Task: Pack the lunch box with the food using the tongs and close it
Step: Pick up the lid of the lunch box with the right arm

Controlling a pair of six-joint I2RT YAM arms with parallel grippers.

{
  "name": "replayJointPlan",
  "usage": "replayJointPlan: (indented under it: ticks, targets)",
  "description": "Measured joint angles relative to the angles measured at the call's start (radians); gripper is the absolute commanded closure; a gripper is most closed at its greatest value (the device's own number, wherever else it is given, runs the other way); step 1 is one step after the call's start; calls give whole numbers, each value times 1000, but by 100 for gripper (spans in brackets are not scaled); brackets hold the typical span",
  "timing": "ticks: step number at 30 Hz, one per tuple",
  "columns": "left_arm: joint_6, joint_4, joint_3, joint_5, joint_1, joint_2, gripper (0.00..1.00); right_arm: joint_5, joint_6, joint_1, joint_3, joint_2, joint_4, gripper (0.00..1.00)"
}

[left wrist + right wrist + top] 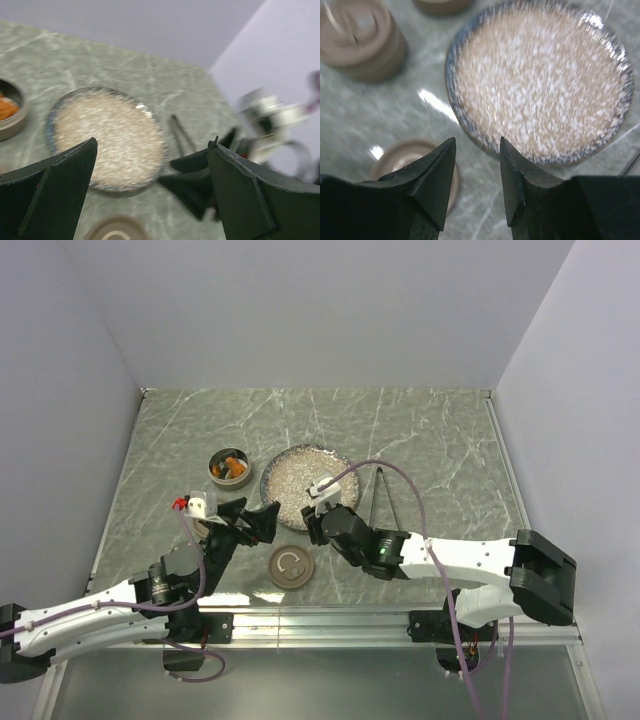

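The round tin lunch box point(228, 468) stands at the back left with orange food point(232, 462) inside; it also shows at the left edge of the left wrist view point(7, 114). The tongs point(381, 496) lie flat on the table right of the speckled plate point(300, 486), with neither gripper touching them. My left gripper point(255, 519) hovers wide open, near the plate's left front rim. My right gripper point(314, 529) hangs just in front of the plate, jaws apart with only table between them point(477, 141). The plate point(540, 80) holds no food.
A tan round lid point(290, 566) lies in front of the plate, between the two grippers, and partly behind my right gripper's left finger point(412, 162). Another tan round piece with a handle point(360, 37) stands farther left. Grey walls close in the back and both sides.
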Motion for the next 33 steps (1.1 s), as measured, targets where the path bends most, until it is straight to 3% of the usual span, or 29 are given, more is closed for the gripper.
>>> replayJointPlan:
  ticks: [3, 9, 14, 26, 33]
  targets:
    - [-2, -49, -10, -72, 2, 18, 2, 31, 34, 3, 0, -24, 43, 57]
    - [-6, -91, -10, -130, 2, 41, 2, 10, 86, 4, 2, 84, 29, 59]
    - [-17, -111, -10, -148, 2, 41, 2, -33, 131, 7, 0, 162, -10, 59]
    - [-77, -154, -10, -164, 2, 56, 2, -138, 198, 39, -51, 151, -5, 59]
    - [-84, -166, -10, -165, 2, 56, 2, -155, 225, 40, -20, 253, -1, 60]
